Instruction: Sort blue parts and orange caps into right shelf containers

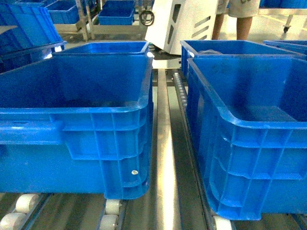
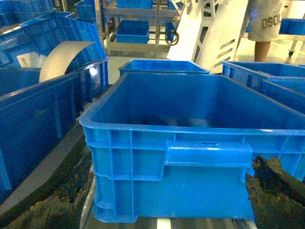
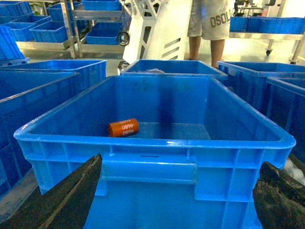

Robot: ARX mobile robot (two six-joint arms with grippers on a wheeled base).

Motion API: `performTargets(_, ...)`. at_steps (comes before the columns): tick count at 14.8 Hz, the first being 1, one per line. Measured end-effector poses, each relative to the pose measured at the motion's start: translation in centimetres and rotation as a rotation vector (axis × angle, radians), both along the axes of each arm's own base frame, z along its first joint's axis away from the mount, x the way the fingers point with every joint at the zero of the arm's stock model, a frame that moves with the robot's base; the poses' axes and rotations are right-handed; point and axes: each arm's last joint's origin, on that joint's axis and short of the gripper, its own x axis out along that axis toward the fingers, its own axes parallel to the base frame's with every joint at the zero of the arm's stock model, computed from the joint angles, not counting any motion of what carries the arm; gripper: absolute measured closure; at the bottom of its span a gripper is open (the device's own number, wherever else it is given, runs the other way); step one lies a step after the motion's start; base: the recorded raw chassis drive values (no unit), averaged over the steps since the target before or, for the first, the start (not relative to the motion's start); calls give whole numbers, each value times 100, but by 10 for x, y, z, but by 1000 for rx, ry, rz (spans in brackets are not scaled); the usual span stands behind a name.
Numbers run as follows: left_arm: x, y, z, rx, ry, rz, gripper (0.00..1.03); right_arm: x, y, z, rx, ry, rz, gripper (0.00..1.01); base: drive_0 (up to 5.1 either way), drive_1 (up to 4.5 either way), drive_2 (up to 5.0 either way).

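Two large blue containers stand side by side on a roller conveyor, the left one (image 1: 96, 120) and the right one (image 1: 249, 139). In the right wrist view an orange cap (image 3: 123, 127) with white digits lies on its side on the floor of the container (image 3: 152, 143) in front. My right gripper (image 3: 176, 200) is open, its dark fingers (image 3: 66, 195) spread wide just short of that container's near wall. My left gripper (image 2: 167, 200) is also open, facing the handle side of the left container (image 2: 190, 138). A dark blue part shows faintly on the floor of the left container. Neither gripper appears in the head view.
A metal rail (image 1: 165, 143) runs between the two crates, with white rollers (image 1: 24, 203) below. More blue crates stand behind and to both sides (image 3: 47, 81). A white machine housing (image 1: 177, 24), a standing person (image 3: 207, 28) and racks of bins (image 2: 133, 28) are at the back.
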Motion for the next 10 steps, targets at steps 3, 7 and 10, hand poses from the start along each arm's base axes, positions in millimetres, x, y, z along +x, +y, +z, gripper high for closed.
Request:
performTargets(3, 0, 0, 0, 0, 0, 0, 5, 0, 0, 0, 0, 0, 0, 3, 0, 0, 0)
performTargets(7, 0, 0, 0, 0, 0, 0, 5, 0, 0, 0, 0, 0, 0, 3, 0, 0, 0)
performTargets(10, 0, 0, 0, 0, 0, 0, 5, 0, 0, 0, 0, 0, 0, 3, 0, 0, 0)
